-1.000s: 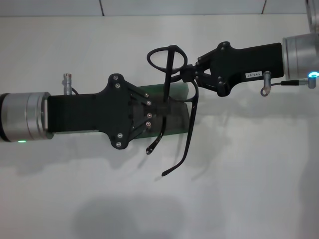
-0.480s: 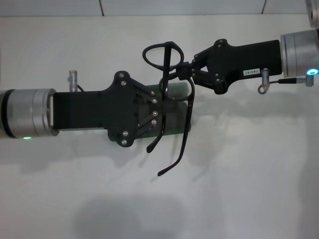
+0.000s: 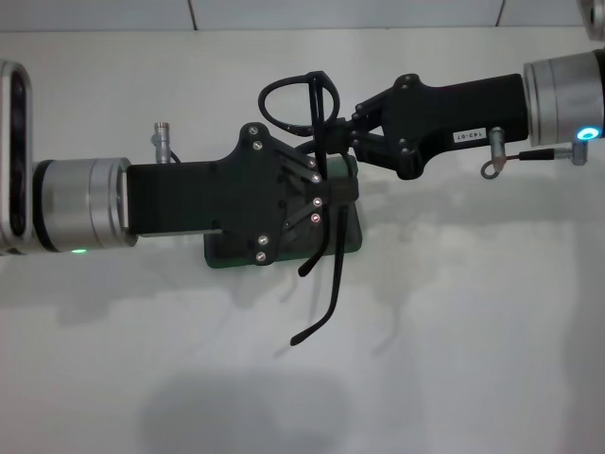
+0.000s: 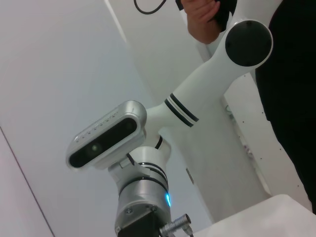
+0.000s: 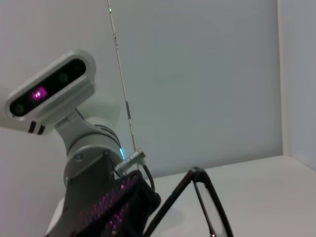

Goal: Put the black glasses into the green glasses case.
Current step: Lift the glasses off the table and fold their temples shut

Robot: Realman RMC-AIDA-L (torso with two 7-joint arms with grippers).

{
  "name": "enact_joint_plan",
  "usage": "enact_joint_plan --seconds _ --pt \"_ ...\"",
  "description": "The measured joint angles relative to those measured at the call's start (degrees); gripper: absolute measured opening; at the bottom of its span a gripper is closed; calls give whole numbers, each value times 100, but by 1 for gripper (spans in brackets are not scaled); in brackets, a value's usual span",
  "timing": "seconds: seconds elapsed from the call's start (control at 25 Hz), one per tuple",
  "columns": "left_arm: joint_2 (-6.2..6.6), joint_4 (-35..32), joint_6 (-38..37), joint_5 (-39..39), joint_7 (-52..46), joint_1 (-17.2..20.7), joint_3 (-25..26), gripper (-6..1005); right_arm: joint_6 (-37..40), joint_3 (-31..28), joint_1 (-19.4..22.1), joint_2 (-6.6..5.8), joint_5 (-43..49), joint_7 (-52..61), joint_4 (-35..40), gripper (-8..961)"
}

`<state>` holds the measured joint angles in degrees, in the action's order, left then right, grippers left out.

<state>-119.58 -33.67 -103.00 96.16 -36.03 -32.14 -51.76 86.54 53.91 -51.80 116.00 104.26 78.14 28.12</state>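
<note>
Holding the black glasses [image 3: 317,142] by the frame, the right gripper [image 3: 342,140], jaws pinching, suspends them over the green glasses case [image 3: 348,241]; the left gripper [image 3: 326,194] covers the case, jaws shut.

Glossy thin black glasses [image 3: 317,142]; matt felt-like green glasses case [image 3: 348,241]; smooth white table [image 3: 473,331].

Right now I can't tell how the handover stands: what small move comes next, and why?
Probably the right end effector should open a little to release the black glasses to the left one. It grips them at the frame, temples hanging over the case, while the left end effector sits over the case, seemingly shut on a temple.
</note>
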Motion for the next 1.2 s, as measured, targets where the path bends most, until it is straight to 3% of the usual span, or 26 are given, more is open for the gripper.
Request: enact_joint_plan --seconds 0.44,1.2 --pt "-70 86 156 -317 320 34 0 -2 25 103 -8 -2 -324 262 -105 36" --pt "-54 318 168 -816 571 30 -71 -2 -153 49 16 -13 -464 761 -132 36"
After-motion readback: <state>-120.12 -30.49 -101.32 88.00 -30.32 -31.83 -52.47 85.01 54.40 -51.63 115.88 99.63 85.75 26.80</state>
